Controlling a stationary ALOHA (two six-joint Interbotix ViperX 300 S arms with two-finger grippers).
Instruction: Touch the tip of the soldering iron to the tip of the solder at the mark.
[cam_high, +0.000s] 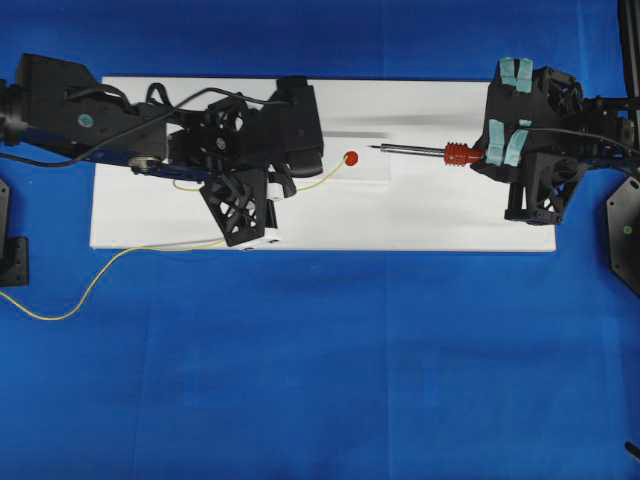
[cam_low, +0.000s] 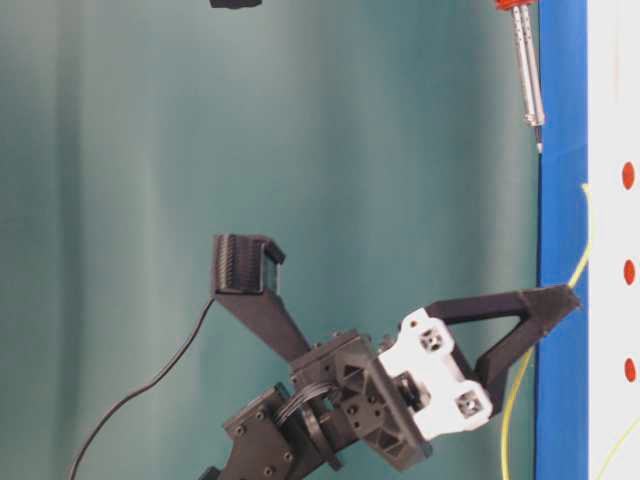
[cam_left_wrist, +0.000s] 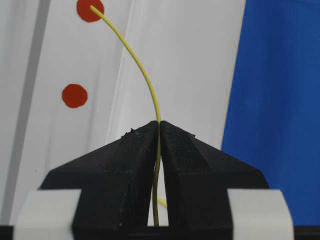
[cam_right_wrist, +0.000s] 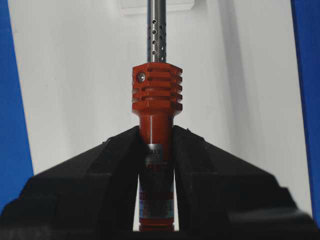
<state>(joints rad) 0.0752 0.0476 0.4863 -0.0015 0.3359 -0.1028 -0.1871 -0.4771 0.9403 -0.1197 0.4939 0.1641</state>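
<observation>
From overhead, my left pincer is pinching the solder, whose free end is curving rightward and ending at the red mark on the white board covering part of the tabletop. My right pincer is gripping the soldering iron, which is lying along the left-right line with its tip pointing left at the mark, a gap apart. From table level, the iron tip is hanging near the board, short of the solder end. In my left wrist view, the jaws are meeting on the wire, its tip over a red dot. In my right wrist view, the jaws are clamping the iron's handle, rod running straight away.
</observation>
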